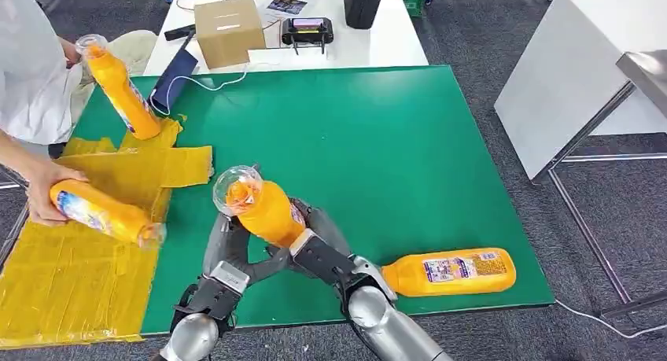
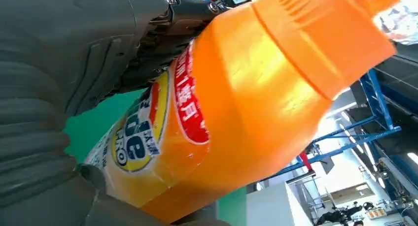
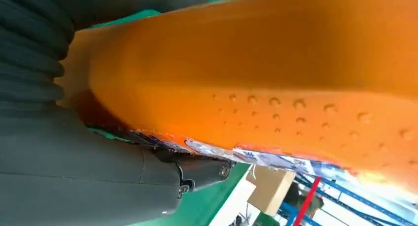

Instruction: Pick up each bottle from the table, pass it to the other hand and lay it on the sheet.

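Both hands meet near the green surface's (image 1: 409, 141) front edge, left hand (image 1: 228, 255) open, right hand (image 1: 315, 247) with fingers wrapped round one orange bottle (image 1: 263, 208), tilted, cap up-left toward the yellow sheet (image 1: 79, 274). Wide open green lies beyond. Another bottle (image 1: 452, 272) lies lengthwise along the front edge.

Four orange bottles (image 1: 263, 208), one yellow sheet (image 1: 79, 274), one cardboard box (image 1: 229, 31).
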Controlling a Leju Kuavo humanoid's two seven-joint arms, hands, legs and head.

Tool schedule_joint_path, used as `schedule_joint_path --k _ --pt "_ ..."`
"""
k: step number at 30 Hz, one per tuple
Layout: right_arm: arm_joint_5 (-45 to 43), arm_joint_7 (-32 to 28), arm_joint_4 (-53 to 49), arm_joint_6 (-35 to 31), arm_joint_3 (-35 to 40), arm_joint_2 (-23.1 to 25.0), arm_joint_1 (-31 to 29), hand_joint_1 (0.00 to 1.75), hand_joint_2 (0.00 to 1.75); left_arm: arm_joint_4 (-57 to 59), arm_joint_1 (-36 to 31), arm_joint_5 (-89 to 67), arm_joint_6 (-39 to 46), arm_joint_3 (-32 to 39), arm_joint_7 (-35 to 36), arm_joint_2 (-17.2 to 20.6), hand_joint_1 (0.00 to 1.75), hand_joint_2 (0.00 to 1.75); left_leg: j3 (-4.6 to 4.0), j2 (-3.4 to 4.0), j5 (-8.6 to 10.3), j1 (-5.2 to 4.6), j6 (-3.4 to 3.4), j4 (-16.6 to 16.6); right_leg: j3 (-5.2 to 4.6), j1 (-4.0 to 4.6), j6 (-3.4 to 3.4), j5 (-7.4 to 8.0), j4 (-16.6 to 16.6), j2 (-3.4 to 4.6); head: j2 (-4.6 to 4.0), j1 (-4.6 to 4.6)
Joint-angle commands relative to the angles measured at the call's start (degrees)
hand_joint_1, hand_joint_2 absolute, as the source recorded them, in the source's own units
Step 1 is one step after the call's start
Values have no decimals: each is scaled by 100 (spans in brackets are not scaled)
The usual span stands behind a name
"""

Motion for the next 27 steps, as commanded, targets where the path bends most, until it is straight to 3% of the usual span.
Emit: schedule_joint_path --k 1,5,6,7,19,27 --pt "30 -11 521 -64 199 -59 -331 175 175 342 -190 41 -121 -310 -15 163 0 175 25 -16 -7 9 -7 -2 27 2 -11 -6 -5 33 0 0" --pt "625 56 371 -441 464 -100 -285 175 175 322 -67 209 -87 -231 -29 55 2 175 18 -8 -5 5 -5 -3 17 0 -7 -3 -5 28 0 2" --pt "706 97 366 -477 499 -104 -265 175 175 305 -42 242 -73 -207 -39 40 108 175 15 -6 -4 3 -4 -5 14 -1 -6 -2 -5 24 0 2" --pt "726 109 371 -484 517 -102 -251 175 175 295 -28 251 -69 -201 -45 39 175 175 23 -11 -8 7 -6 -3 24 1 -9 -6 -6 33 0 0" --pt "1370 244 109 -840 682 -135 -41 175 175 199 108 237 -79 -124 -45 2 175 175 25 -14 -11 8 -6 -1 26 1 -10 -9 -4 35 0 2" --pt "1305 186 -1 -835 520 -165 148 175 175 42 212 285 -55 -15 -64 -23 175 175 10 -12 -3 4 -3 -4 11 0 -5 -3 -5 15 0 0"
